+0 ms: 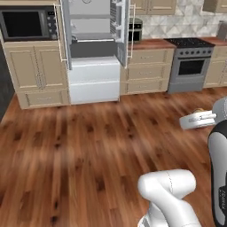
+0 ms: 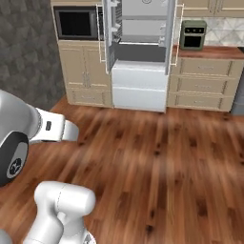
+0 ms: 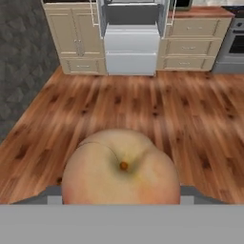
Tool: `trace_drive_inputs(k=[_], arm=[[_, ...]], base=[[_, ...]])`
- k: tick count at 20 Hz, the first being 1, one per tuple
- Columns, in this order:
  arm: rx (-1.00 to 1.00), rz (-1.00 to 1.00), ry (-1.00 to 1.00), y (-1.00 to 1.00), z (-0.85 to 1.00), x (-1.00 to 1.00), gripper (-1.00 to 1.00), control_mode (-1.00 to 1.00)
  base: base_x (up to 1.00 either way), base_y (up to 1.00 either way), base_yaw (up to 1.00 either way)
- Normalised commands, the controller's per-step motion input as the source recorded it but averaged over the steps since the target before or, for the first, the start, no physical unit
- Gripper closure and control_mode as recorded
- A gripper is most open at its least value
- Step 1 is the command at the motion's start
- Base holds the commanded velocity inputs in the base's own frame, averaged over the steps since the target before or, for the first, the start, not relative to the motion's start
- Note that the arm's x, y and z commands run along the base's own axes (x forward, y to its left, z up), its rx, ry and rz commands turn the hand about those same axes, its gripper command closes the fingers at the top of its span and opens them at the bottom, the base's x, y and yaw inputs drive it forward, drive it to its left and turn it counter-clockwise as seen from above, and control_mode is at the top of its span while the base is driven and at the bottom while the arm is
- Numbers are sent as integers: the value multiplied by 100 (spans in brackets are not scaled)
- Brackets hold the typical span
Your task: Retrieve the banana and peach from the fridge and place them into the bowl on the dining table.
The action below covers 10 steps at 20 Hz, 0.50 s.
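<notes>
One fruit is in hand at this moment: the peach (image 3: pixel 121 167) sits right in front of the hand camera, pale orange with its stem dimple facing the lens, and it hides the finger tips behind it. The gripper (image 1: pixel 198 119) shows at the right of the left base view, with a small patch of orange just above it. Its jaws stand wide, and judging by how the peach sits between them, they are closed on the peach rather than hanging empty.

Far across the wooden floor (image 1: pixel 88 146) stands the fridge (image 1: pixel 94 48), its two upper doors swung open and its two lower drawers shut. What lies on its shelves is too small to tell, so I cannot say where the banana is. Left of the fridge are tan cabinets (image 1: pixel 37 73) with a microwave (image 1: pixel 27 23) above them; right of it are more cabinets and a stove (image 1: pixel 191 63).

The step in hand looks like the carry: the peach is out of the fridge and well apart from it, on the way to the bowl on the dining table. Next, the base must likely turn toward that table, find the bowl, bring the hand over it and let go low, so the round fruit does not roll out.
</notes>
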Motion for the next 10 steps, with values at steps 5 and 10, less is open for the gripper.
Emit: trace_drive_inputs(k=[5,10], arm=[[0,0,0,0,0,0,100,100],[0,0,0,0,0,0,100,100]], base=[[-100,-14,-6],[-100,-18,-5]])
